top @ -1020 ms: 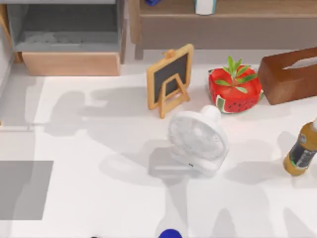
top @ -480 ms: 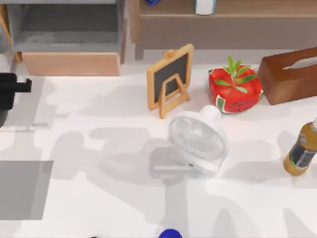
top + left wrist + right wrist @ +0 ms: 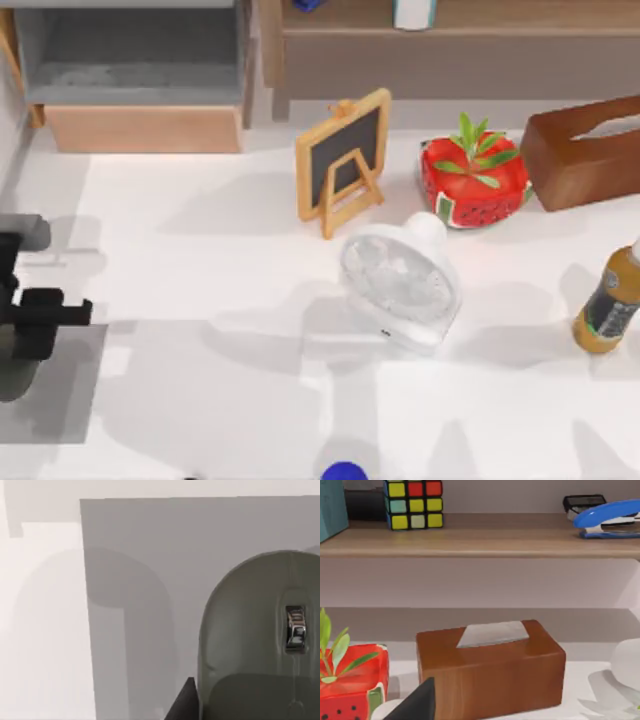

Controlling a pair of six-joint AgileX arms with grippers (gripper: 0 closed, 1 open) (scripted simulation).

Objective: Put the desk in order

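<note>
The bottle and mouse are cut off by the frame edges.

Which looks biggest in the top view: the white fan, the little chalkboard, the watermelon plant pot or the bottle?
Largest to smallest as they appear in the top view:
1. white fan
2. chalkboard and watermelon plant pot, too alike to rank
3. bottle, partly cut off by the edge, so unsure

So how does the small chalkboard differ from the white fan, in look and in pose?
The chalkboard is flat, dark and rectangular with a light wooden frame; the fan is round and all white. The chalkboard stands nearer the shelf unit, the fan nearer the desk's middle. Both rest on the white desk.
</note>
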